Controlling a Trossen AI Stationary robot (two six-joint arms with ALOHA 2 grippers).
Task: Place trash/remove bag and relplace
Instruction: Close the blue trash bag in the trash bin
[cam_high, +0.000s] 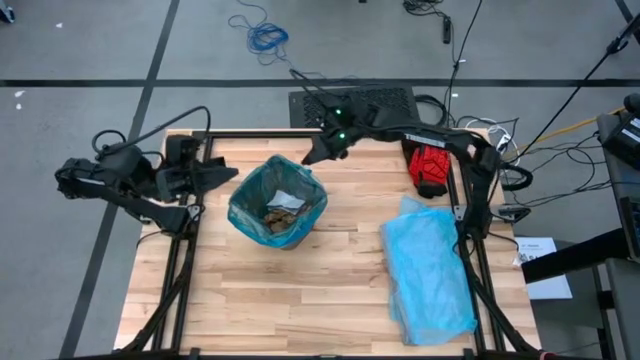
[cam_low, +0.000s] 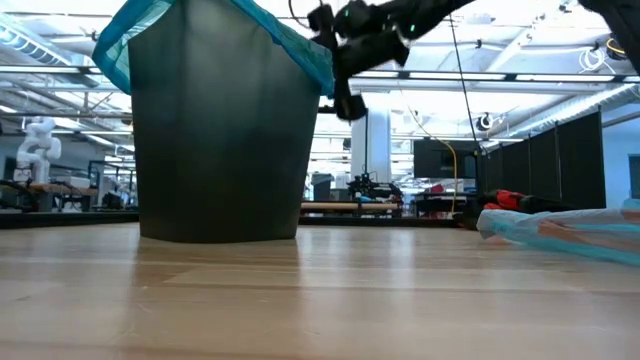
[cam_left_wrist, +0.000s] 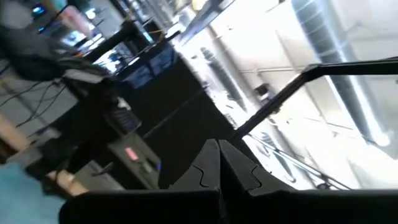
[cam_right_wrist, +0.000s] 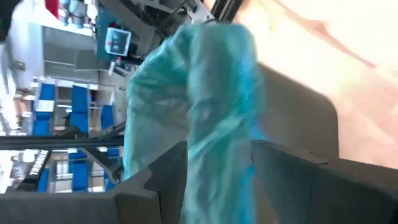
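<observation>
The dark grey bin (cam_low: 220, 130) stands on the table's far middle, lined with the teal-green bag (cam_high: 248, 205), whose rim folds over the bin's edge. Brown paper trash (cam_high: 281, 214) and a white scrap (cam_high: 290, 198) lie inside. My right gripper (cam_high: 314, 157) is at the bin's far right rim, open. In the right wrist view its fingers stand on either side of the bag's bunched rim (cam_right_wrist: 205, 106). My left gripper (cam_high: 228, 175) hangs shut just left of the bin and points up into the room (cam_left_wrist: 219, 168), with nothing in it. My right gripper comes slanting down from the table's far right, one finger (cam_right_wrist: 155, 180) on each side of the bag's folded-over rim (cam_right_wrist: 217, 174). The plastic fills the gap between them. Whether the fingers touch it, I cannot tell.
A pale sky-blue plastic bag (cam_high: 430, 270) lies flat on the table's right side. A red glove (cam_high: 430, 168) sits at the far right corner. Bare wood (cam_high: 290, 300) spreads near the front edge and to the left of the pale bag.
</observation>
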